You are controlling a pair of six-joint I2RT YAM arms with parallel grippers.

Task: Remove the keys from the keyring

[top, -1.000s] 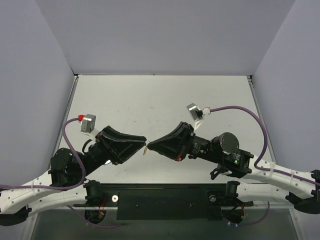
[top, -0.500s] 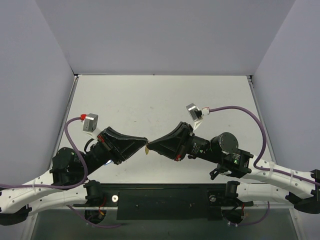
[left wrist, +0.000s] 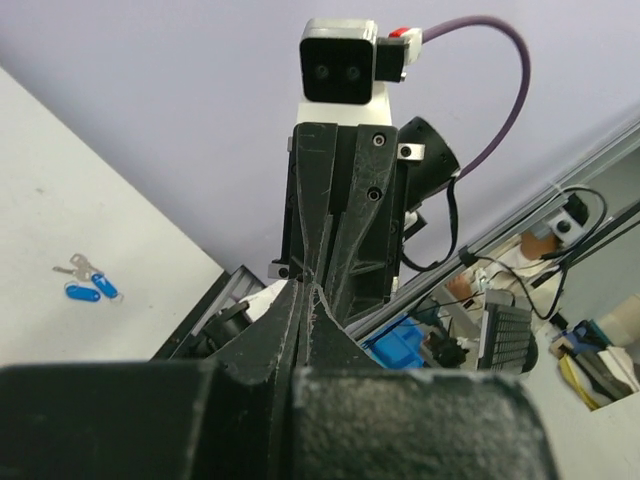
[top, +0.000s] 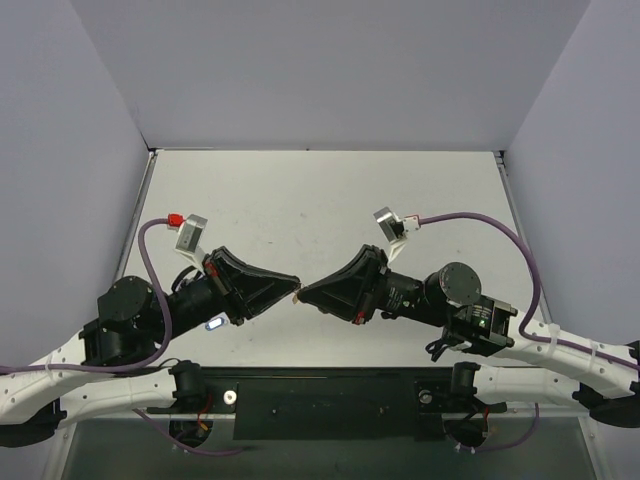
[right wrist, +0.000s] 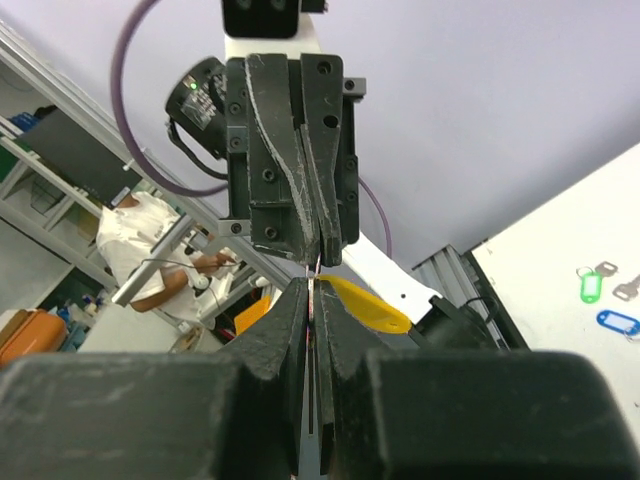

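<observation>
My right gripper [top: 303,294] is pinched on the keyring [right wrist: 365,305], which sticks out beside its tips. My left gripper [top: 292,292] is clamped shut against those tips; key hidden. I'd twist gently, holding right steady.

The tabletop [top: 330,190] is a plain white surface with a few faint dark specks, closed in by pale lilac panels [top: 330,70] on three sides. In the left wrist view, two blue tags [left wrist: 88,288] lie close together on it, with silver keys [left wrist: 78,266] touching them. The right wrist view shows a green tag [right wrist: 590,287] near a single blue tag [right wrist: 617,322], with a small key [right wrist: 628,290] between them.
</observation>
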